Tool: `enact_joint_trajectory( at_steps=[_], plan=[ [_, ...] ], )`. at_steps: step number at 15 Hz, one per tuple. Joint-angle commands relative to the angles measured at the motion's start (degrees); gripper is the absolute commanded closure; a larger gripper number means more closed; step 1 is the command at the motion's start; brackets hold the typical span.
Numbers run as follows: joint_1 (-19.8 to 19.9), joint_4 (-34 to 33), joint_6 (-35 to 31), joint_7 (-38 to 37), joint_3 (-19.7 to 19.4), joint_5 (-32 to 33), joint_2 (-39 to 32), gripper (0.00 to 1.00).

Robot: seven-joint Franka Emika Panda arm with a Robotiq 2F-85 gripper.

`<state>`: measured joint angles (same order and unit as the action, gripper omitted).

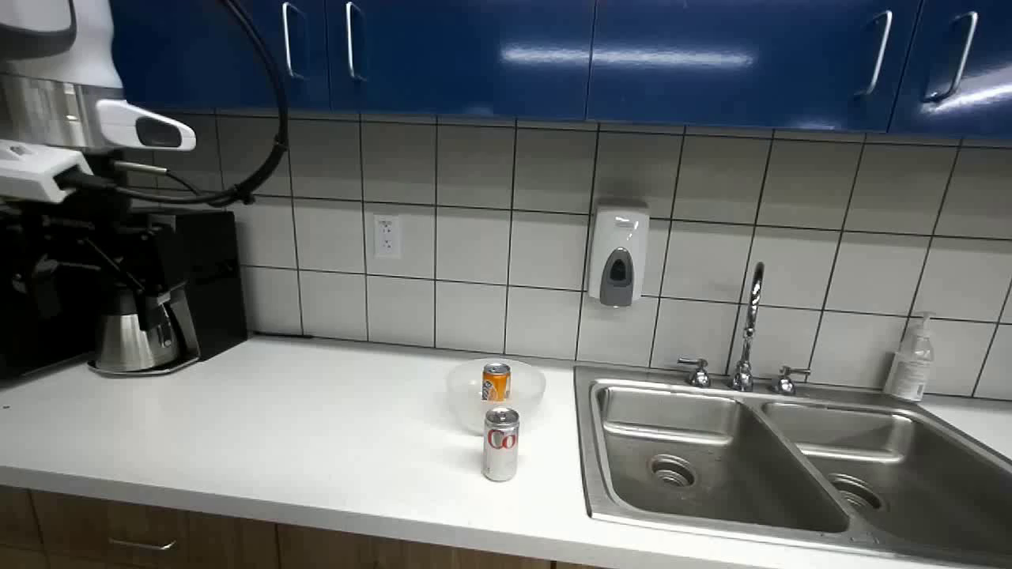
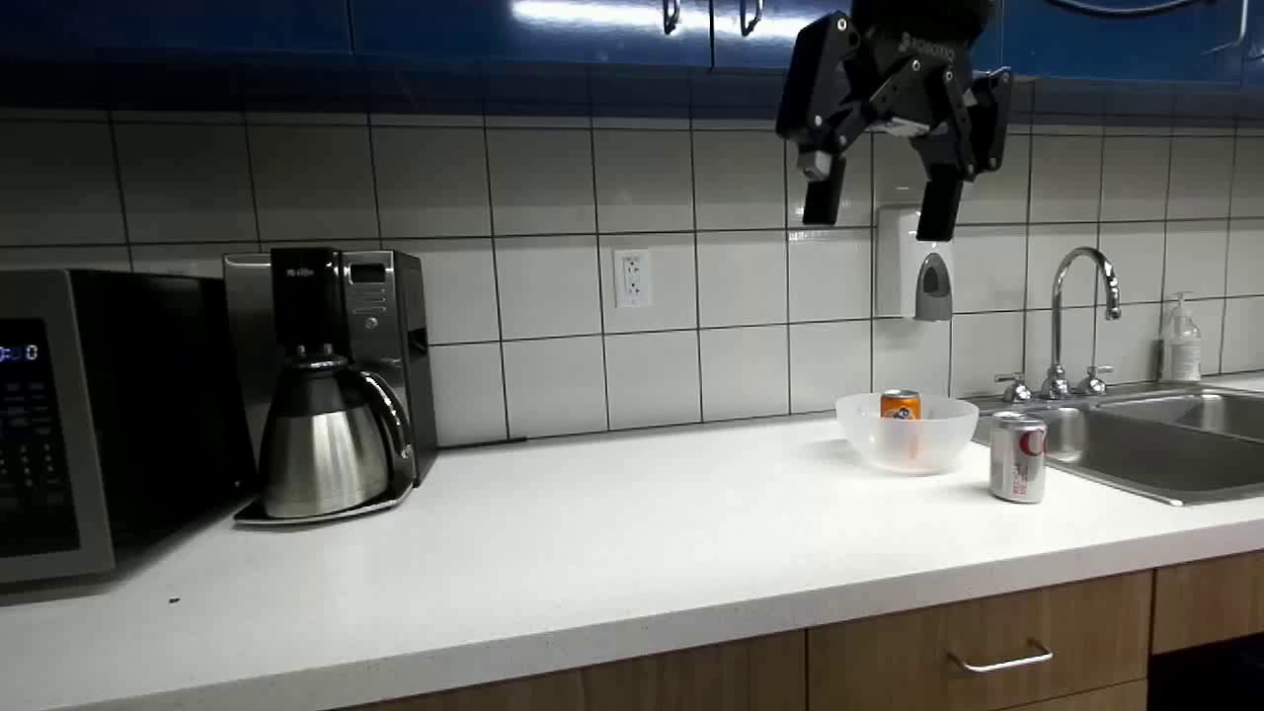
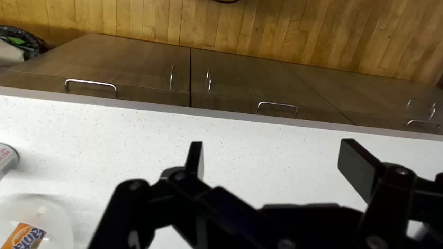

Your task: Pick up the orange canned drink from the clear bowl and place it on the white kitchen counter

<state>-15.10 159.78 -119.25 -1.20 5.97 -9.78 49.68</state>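
Note:
The orange canned drink (image 1: 496, 386) stands inside the clear bowl (image 1: 465, 401) in both exterior views; there the can (image 2: 900, 406) shows its top above the rim of the frosted bowl (image 2: 859, 440). In the wrist view the can (image 3: 26, 237) and bowl (image 3: 59, 221) are cut off at the lower left. The bowl sits on the white kitchen counter (image 2: 592, 538), which also fills the middle of the wrist view (image 3: 263, 166). My gripper (image 2: 879, 229) is open and empty, high above the counter. Its fingers are spread wide in the wrist view (image 3: 271, 152).
A silver-white can (image 1: 500, 458) stands close in front of the bowl. The steel sink (image 1: 589, 474) lies beside them, with a faucet (image 1: 747, 340). A coffee maker (image 2: 326, 434) and microwave (image 2: 89, 425) stand at the counter's far end. Blue cabinets (image 1: 474, 55) hang above.

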Motion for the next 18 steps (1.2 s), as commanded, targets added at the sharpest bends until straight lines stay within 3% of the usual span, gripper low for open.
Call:
enact_joint_trajectory(
  at_steps=[1, 9, 13, 18],
  plan=[
    [0.6, -0.2, 0.2, 0.4, 0.5, -0.5, -0.1, 0.00],
    [0.6, -0.2, 0.2, 0.4, 0.5, -0.5, -0.1, 0.00],
    [3.8, -0.3, -2.0, -2.8, 3.2, 3.5, 0.0, 0.00],
    [8.0, -0.7, -6.3, -4.2, 3.2, 8.2, -1.2, 0.00]
  ],
)
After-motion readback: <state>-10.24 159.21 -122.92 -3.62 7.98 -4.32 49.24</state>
